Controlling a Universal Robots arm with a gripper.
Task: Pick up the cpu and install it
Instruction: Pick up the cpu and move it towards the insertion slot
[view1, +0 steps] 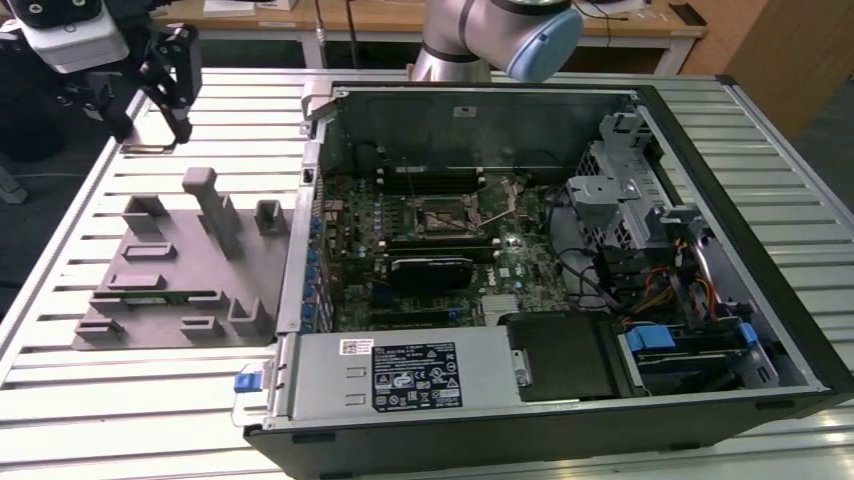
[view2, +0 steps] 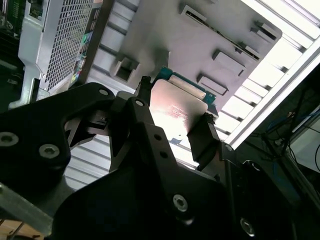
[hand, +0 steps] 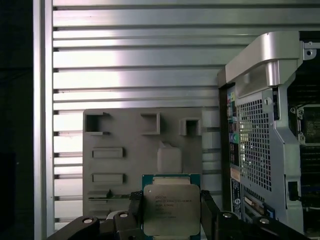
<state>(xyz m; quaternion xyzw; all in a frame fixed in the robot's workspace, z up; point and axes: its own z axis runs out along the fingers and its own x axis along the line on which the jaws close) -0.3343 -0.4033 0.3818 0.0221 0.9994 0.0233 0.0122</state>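
- Exterior view – the arm's (view1: 487, 30) jaws hang over the slatted surface (view1: 120, 410) at the exterior view's upper left, near the grey fixture tray (view1: 160, 300) and well apart from the open computer case (view1: 787, 300).
- Both wrist views show the jaws clamped on opposite edges of the cpu (hand: 171, 210) (view2: 182, 107), with its silvery plate facing the cameras.
- First wrist view – the cpu is held above the tray, with the case alongside.
- A black-framed socket (view1: 441, 213) sits mid-motherboard inside the case.
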